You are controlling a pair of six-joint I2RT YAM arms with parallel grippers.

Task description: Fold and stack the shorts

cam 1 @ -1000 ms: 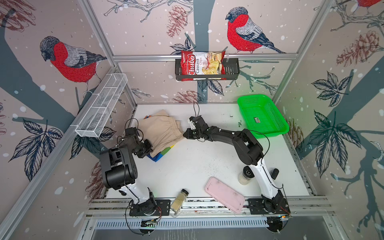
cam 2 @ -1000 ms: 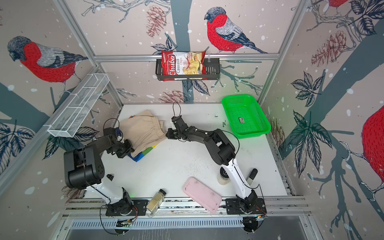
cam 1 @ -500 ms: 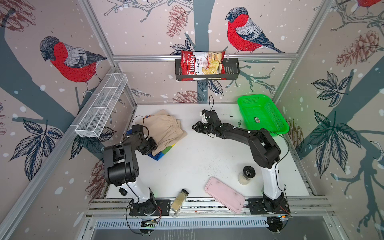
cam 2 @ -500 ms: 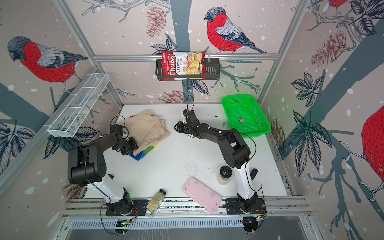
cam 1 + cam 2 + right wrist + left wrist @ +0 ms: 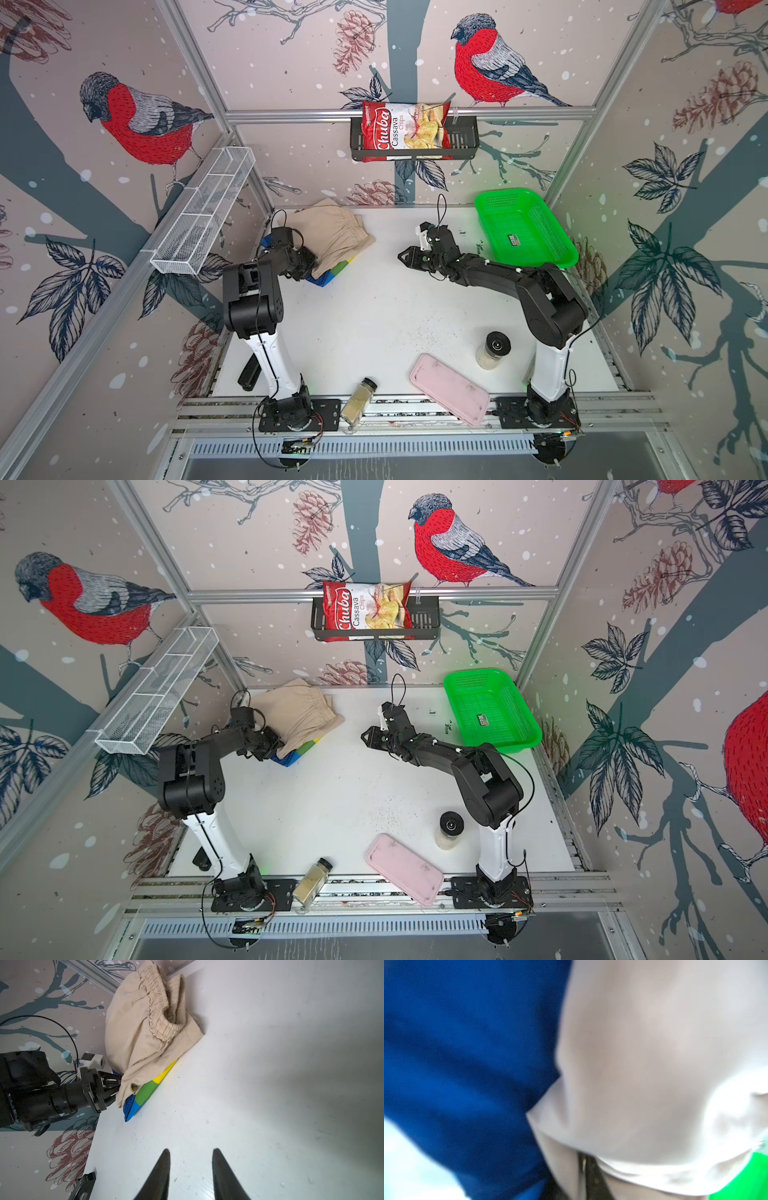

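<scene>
The beige shorts point(image 5: 332, 237) point(image 5: 299, 717) point(image 5: 135, 1032) lie bunched, elastic waist up, on top of the folded rainbow shorts point(image 5: 332, 275) point(image 5: 297, 756) point(image 5: 145, 1091) at the table's back left. Only a blue, green and yellow edge of the rainbow pair shows beneath. My left gripper point(image 5: 309, 266) point(image 5: 276, 746) point(image 5: 118, 1088) is pressed against the pile's left edge, its fingertips hidden by cloth. The left wrist view is a blur of beige shorts point(image 5: 643, 1064) and blue cloth point(image 5: 456, 1043). My right gripper point(image 5: 404, 257) point(image 5: 366, 737) point(image 5: 191, 1153) hovers open and empty over bare table, well right of the pile.
A green mesh basket point(image 5: 552, 232) stands at the back right. Near the front edge are a pink tray point(image 5: 451, 395), a lying spice jar point(image 5: 357, 401) and an upright black-lidded jar point(image 5: 494, 349). A wire shelf point(image 5: 203, 208) hangs on the left wall.
My right gripper has drawn back to the right, away from the beige shorts, with its jaws spreading. The left gripper has moved clearly towards the back, and the pile's front edge has moved back with it.
</scene>
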